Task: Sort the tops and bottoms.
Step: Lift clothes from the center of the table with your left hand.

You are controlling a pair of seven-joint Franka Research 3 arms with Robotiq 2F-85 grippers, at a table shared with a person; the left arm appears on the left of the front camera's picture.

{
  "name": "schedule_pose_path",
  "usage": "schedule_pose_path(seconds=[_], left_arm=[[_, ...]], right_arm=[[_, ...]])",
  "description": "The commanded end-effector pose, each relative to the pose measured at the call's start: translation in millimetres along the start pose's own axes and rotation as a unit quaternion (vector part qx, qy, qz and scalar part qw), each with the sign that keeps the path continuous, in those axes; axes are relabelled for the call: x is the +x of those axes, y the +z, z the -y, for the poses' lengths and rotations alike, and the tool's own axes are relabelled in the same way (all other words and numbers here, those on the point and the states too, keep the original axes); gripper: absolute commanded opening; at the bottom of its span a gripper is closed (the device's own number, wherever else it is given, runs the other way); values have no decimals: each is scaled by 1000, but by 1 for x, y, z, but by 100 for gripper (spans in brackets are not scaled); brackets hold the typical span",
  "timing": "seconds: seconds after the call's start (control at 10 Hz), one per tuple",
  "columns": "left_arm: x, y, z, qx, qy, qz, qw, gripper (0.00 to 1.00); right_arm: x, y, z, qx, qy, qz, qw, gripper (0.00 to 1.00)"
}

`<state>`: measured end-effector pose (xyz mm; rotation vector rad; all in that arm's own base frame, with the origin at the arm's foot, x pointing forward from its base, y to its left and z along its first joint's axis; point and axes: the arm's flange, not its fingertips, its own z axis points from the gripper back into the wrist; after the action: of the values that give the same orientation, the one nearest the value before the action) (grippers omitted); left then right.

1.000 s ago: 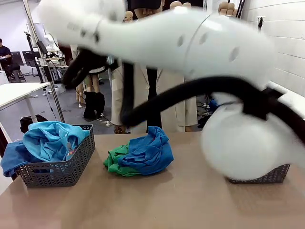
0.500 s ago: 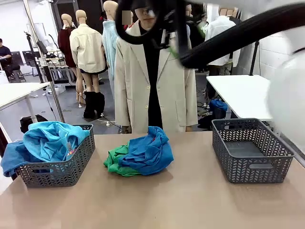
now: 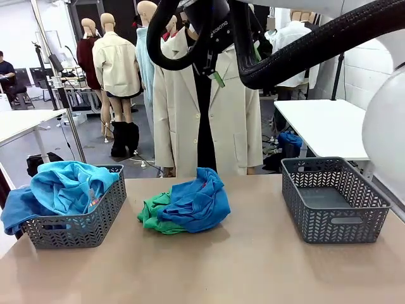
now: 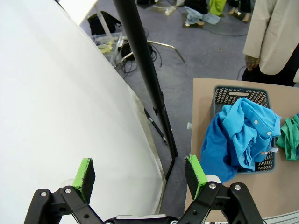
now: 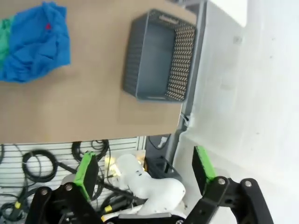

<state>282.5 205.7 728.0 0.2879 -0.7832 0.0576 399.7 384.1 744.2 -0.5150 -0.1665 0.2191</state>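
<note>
Now we see the left gripper (image 4: pixel 140 171) at the bottom of its wrist frame, green pads spread wide apart. At the right of that frame, sky and royal blue tops (image 4: pixel 240 135) are heaped in a grey basket (image 4: pixel 240 93) and spill over its rim. Our right gripper (image 5: pixel 144 168) is spread just as wide, low in its own frame. In its upper part lies the second basket (image 5: pixel 156 56), its bare floor showing. From the front, the filled basket sits at lower left, the other at right. Between them on the table (image 3: pixel 253 266), close to the filled one, a royal blue top (image 3: pixel 196 202) lies bunched over the green bottoms (image 3: pixel 152 215), touching them. A person (image 3: pixel 202 107) in a beige jacket stands at the far edge.
</note>
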Motion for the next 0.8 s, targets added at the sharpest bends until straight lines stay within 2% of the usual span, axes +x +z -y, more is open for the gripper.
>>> schedule_pose_path(seconds=[0.0, 0.1, 0.2, 0.3, 0.5, 0.6, 0.7], left_arm=[[1, 0, 0, 1, 1, 0, 1000, 100], [1, 0, 0, 1, 1, 0, 1000, 100], [1, 0, 0, 1, 1, 0, 1000, 100], [1, 0, 0, 1, 1, 0, 1000, 100], [1, 0, 0, 1, 1, 0, 1000, 100], [1, 0, 0, 1, 1, 0, 1000, 100], [1, 0, 0, 1, 1, 0, 1000, 100]], right_arm=[[11, -22, 13, 18, 47, -13, 999, 100], [14, -52, 44, 55, 57, -44, 996, 100], [1, -93, 95, 90, 61, -87, 990, 100], [-17, -123, 136, 82, 27, -94, 992, 100], [-55, -179, 208, 134, -52, -112, 983, 100], [-61, -209, 221, 155, -76, -104, 979, 100], [-66, -242, 220, 187, -73, -93, 975, 100]])
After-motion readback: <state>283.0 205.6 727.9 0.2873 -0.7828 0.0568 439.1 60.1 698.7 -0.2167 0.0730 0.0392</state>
